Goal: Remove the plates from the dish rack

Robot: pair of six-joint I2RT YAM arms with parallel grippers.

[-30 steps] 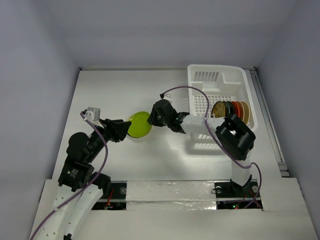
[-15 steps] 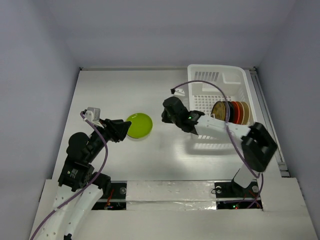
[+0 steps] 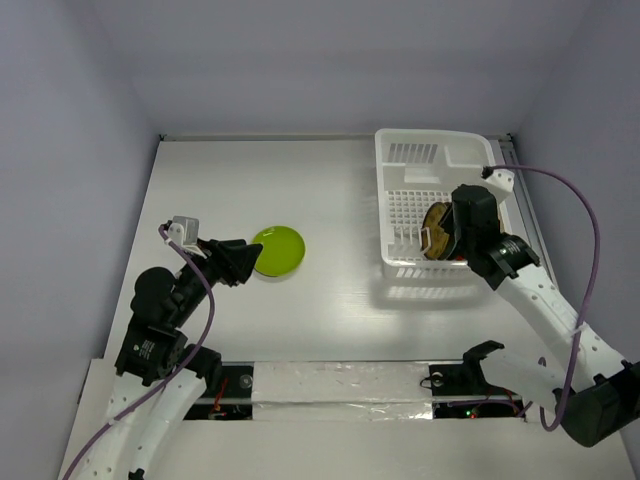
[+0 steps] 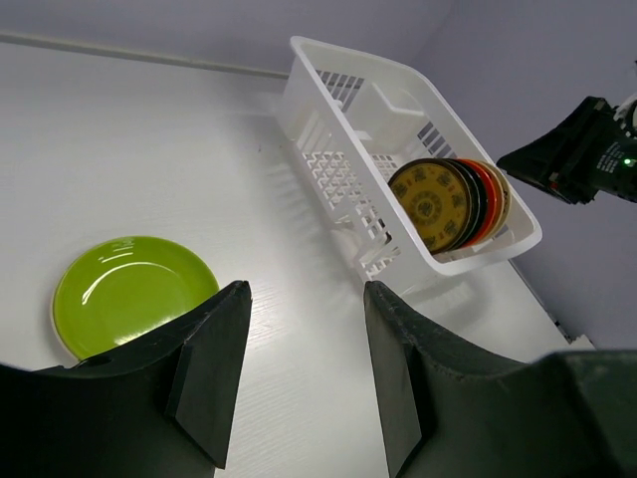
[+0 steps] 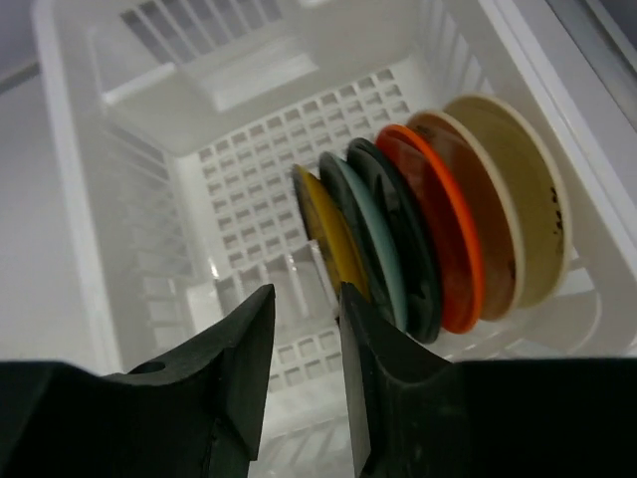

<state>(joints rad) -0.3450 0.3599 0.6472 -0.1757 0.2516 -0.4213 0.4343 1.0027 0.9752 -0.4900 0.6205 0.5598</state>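
Note:
The white dish rack [image 3: 382,200] stands at the back right of the table. Several plates stand on edge in it: yellow patterned [image 5: 328,234], teal [image 5: 376,244], dark [image 5: 410,249], orange-red [image 5: 450,234] and cream [image 5: 518,199]. My right gripper [image 5: 305,293] is open and empty above the rack, its right finger just beside the yellow plate's near edge. In the top view it [image 3: 445,238] hides most of the plates. A lime green plate [image 3: 278,250] lies flat on the table. My left gripper [image 3: 235,262] is open and empty just left of it, above the table [image 4: 307,294].
The rack's raised vented end [image 3: 412,152] faces the back wall. The left wrist view shows the rack [image 4: 328,60], the green plate [image 4: 134,294] and the right arm [image 4: 577,154] beyond the rack. The table's near edge carries taped arm mounts [image 3: 340,385].
My right arm has swung away from the green plate at mid-table back to the right and now hangs over the rack. The green plate stays on the table. The left arm has not moved.

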